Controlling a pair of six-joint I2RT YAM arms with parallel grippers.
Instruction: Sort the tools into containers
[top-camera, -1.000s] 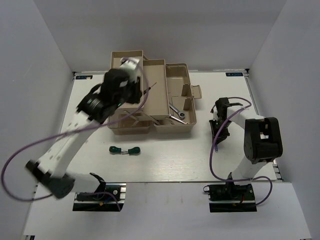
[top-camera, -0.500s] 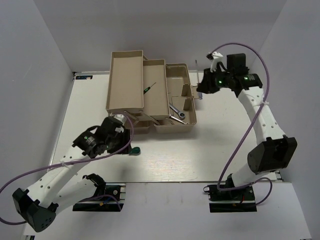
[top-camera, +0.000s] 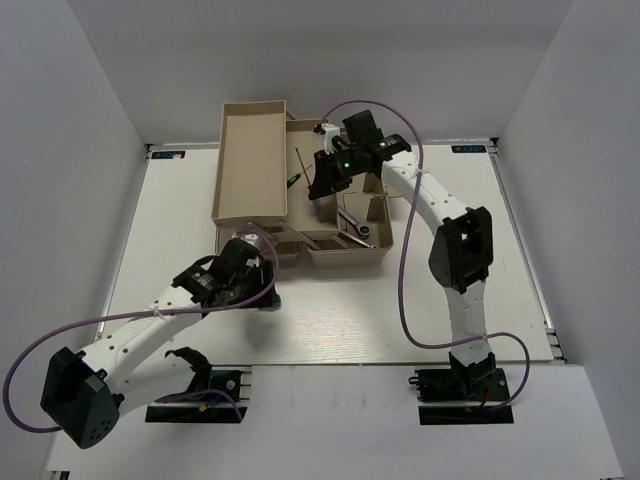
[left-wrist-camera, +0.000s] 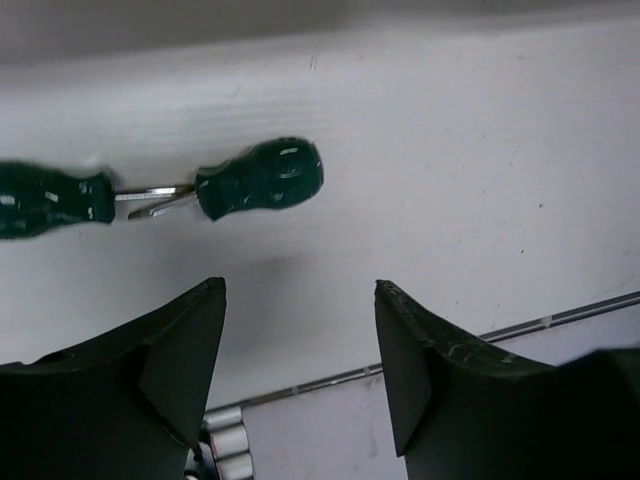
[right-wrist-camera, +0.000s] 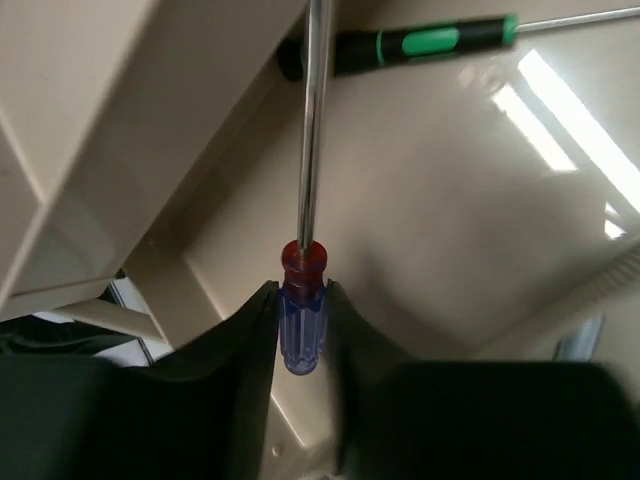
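Beige plastic is filling the upper middle of the overhead frame: the toolbox (top-camera: 250, 160) is sitting on the white desk (top-camera: 400, 300) with its fold-out trays spread open. The right claw (right-wrist-camera: 302, 335) is reaching in over the middle tray and is clamping the red-and-blue-handled screwdriver (right-wrist-camera: 310, 180) by the blue end of its handle. The tool's steel shaft is running straight up the wrist frame, off its top edge. At the top of that same frame the slim black-handled screwdriver (right-wrist-camera: 400, 45), ringed with a green band, is lying flat on the tray floor, apart from the held tool. In the overhead frame a silver wrench (top-camera: 353, 222) is lying in the compartment at the lower right of the toolbox.

Just below the toolbox's front edge, the left claw (left-wrist-camera: 300, 370) is hovering over bare desk. Its fingers (left-wrist-camera: 175, 350) are standing wide apart with nothing between them. One green-handled screwdriver (left-wrist-camera: 262, 178) is lying on the desk in the upper centre of the left wrist frame, and the second green-handled screwdriver (left-wrist-camera: 50, 198) is lying at the left edge, their metal tips meeting between the two handles. Both are lying clear of the fingers, higher in the frame. In the overhead frame the left arm is hiding them
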